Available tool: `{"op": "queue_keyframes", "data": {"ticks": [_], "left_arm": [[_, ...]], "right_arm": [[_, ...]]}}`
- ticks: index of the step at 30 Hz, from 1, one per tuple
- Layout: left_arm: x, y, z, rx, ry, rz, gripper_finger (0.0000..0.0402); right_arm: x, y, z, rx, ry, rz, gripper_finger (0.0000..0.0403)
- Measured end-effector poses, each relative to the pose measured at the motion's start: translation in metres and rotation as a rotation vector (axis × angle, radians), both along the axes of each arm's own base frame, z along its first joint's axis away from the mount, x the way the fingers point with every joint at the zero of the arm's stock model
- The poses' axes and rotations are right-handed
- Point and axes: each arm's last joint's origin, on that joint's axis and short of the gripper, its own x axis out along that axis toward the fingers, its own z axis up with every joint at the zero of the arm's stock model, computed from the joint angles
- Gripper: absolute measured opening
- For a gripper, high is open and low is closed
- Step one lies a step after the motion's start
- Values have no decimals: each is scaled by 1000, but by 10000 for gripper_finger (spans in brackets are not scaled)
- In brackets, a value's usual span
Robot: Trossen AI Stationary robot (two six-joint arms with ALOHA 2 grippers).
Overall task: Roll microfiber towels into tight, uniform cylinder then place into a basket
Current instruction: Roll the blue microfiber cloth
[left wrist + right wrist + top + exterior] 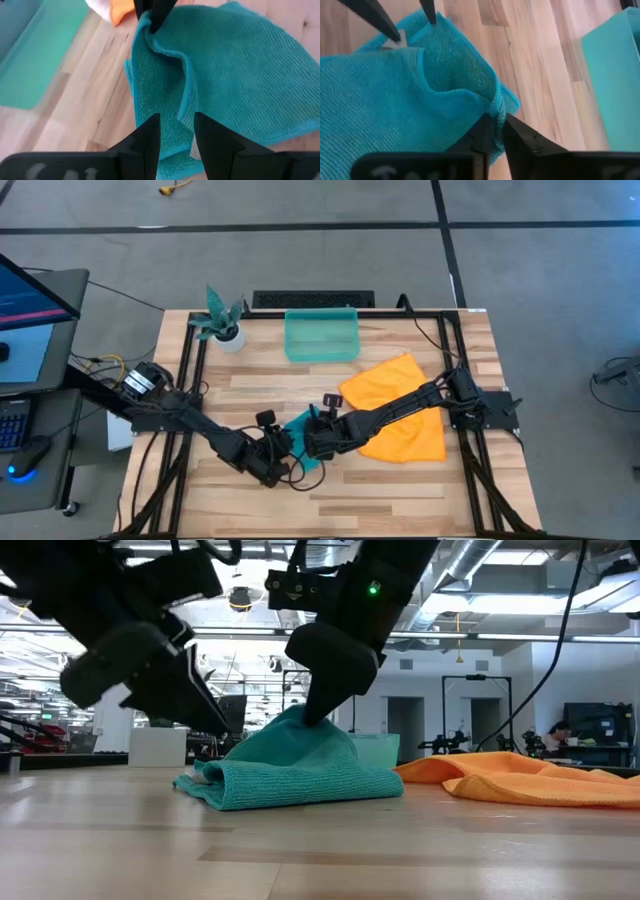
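Note:
The teal-blue towel (pixel 297 425) lies bunched and partly folded over on the table's near middle, flat on the wood except for one raised peak. My right gripper (pixel 498 131) reaches in from the right and is shut on that peak. My left gripper (pixel 176 132) comes in from the left, open, with its fingers on either side of an upright fold of the towel (pixel 186 107). The orange towel (pixel 395 412) lies spread on the table to the right, under my right arm. The teal basket (pixel 321 335) stands at the far middle. My right gripper pinches a fold at the towel's edge (pixel 496 102) between its two fingers. They slant down at it from the table's right. The fold is drawn up into a peak (pixel 298 720), while the rest of the towel (pixel 300 780) lies on the table. My left gripper stands astride a fold near the towel's other end; I cannot tell whether its fingers (pixel 150 135) touch it.
A white pot with a teal plant (pixel 222 323) stands at the far left, beside the basket. Bare wood lies along the near edge (pixel 330 510) and to the left of the towel. A black frame runs around the table.

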Motion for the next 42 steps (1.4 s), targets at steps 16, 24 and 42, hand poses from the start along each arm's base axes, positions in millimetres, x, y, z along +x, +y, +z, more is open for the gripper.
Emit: {"op": "queue_keyframes", "data": {"ticks": [16,24,42], "left_arm": [[14,28,-14,-165,34,-92,112],[6,21,-16,-128,63,-110,112],[0,9,15,-139,-108,-95,112]], "right_arm": [[-1,-1,-1,-13,18,4,134],[-17,5,-4,-56,152,13,123],[-32,44,-5,-74,191,171,111]]}}
